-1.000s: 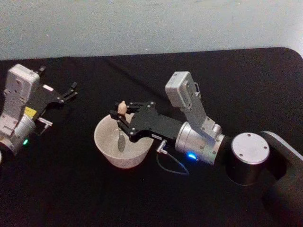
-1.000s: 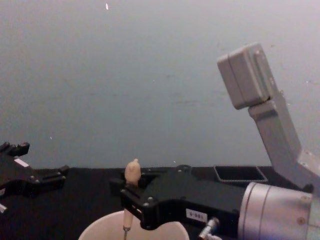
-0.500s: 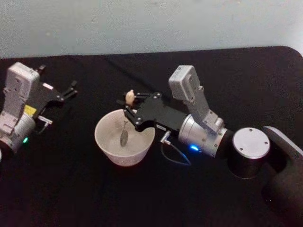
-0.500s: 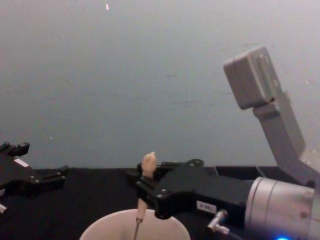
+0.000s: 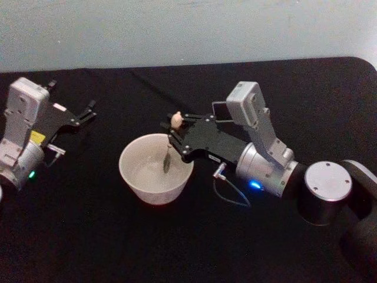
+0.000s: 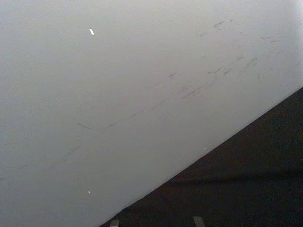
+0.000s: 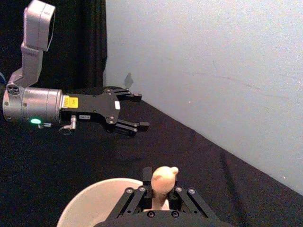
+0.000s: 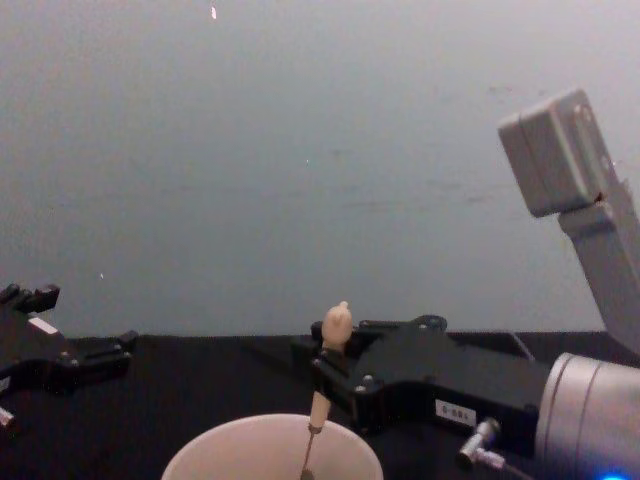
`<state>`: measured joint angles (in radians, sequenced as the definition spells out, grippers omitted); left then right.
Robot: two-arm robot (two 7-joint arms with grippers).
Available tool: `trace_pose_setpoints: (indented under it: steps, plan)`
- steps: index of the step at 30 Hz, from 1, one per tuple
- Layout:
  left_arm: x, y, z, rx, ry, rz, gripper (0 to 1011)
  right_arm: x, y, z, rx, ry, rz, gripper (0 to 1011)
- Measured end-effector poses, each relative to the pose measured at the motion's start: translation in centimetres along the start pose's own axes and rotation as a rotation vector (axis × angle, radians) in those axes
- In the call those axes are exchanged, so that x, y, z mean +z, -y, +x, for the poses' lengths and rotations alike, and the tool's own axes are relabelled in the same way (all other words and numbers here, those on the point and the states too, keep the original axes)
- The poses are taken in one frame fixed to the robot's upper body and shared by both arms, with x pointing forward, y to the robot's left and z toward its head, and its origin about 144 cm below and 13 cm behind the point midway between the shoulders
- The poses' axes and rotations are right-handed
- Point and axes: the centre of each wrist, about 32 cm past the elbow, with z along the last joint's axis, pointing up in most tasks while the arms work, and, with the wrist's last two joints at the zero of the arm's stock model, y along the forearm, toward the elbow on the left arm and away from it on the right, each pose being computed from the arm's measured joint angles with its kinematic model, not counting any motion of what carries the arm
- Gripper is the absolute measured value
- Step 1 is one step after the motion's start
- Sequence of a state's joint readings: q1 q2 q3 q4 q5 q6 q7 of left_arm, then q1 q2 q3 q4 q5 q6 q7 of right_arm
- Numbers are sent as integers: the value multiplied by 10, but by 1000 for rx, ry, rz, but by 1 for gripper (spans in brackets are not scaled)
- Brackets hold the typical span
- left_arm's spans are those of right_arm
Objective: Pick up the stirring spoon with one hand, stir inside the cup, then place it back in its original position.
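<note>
- Two black robot grippers, one spoon, one cup and one dark box are in sight, all over one black table (image 5: 88, 247)
- One gripper is at work: the right gripper (image 5: 172, 138) has its fingers pressed together on the small slim stirring spoon (image 5: 175, 120), which has a thin metal shaft and a pale beige handle ending in a rounded knob
- Its pinch sits on the beige handle just under the knob; the knob pokes out above the fingertips and the shaft drops away below them, nearly upright with a slight lean
- Straight below those fingertips the spoon's metal bowl hangs inside the wide round pale pinkish-white cup (image 5: 150, 191), on the side of the cup nearest the right gripper; whether the bowl touches the cup's floor cannot be told
- The right gripper's tips reach just over the cup's rim, and the cup stands on the table beneath them
- Behind the fingers the right gripper's flat black body lies low and almost level, joined to a grey cylindrical wrist; the arm comes in from the robot's right
- Just behind the right gripper's body, on the wall side, sits the dark square box (image 5: 221, 109), partly hidden
- The left gripper (image 5: 91, 112) hangs well apart from the cup, on the far side of it from the right gripper, fingers spread and holding nothing
</note>
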<state>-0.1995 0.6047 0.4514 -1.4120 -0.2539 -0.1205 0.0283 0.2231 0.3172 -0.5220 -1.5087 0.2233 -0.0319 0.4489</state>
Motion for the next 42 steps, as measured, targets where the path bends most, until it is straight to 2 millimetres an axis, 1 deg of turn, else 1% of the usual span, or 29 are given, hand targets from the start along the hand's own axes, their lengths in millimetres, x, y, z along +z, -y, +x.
trace_pose_setpoints:
  steps: [12, 26, 36, 42]
  plan:
    - [0, 0, 0, 0, 0, 0, 1001, 8, 6, -4, 24, -8, 34, 173]
    - [0, 0, 0, 0, 0, 0, 1001, 11, 8, -13, 74, -15, 28, 173]
    - [0, 0, 0, 0, 0, 0, 1001, 14, 4, -19, 107, -24, 36, 173]
    - [0, 0, 0, 0, 0, 0, 1001, 14, -4, -21, 114, -26, 34, 173]
